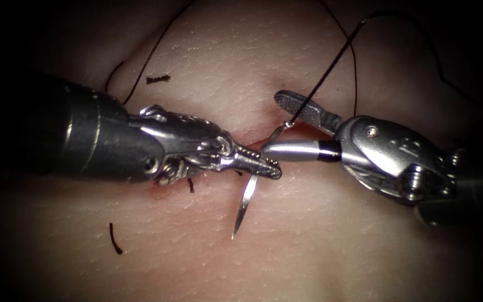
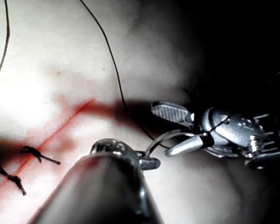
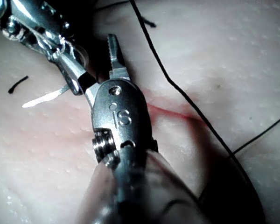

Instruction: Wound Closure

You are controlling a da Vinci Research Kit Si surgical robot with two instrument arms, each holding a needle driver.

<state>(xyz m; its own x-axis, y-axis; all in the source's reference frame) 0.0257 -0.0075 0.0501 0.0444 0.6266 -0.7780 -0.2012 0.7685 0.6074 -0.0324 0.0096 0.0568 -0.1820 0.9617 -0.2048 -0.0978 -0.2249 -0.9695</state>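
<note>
Nearest the endoscope, a loose thread scrap lay on the tissue, and just beyond it the needle pointed its tip toward the viewer, free in the air over the tissue, not in it. My left tool was pinching the needle around mid-curve, jaws pressed together on it. From there the needle curved up and back to its swaged end by my right tool, where the thread joined it. My right tool's jaws were spread wide: lower jaw lying just beside the needle's rear half, upper jaw raised with the thread running across it. It held nothing that I could see. The left wrist view agreed: right tool spread around the needle's arc.

Behind the tools ran the cut with red fluid along it. Two tied stitches sat on the cut in the left wrist view. Farther back the thread looped over the far tissue, with another cut end near it.

Judgement on doing this well: keep the left grip firm so the needle doesn't roll, keep the tip off the tissue, and any right-jaw grip should land on needle body, clear of the tip and of the thread crossing the upper jaw.
</note>
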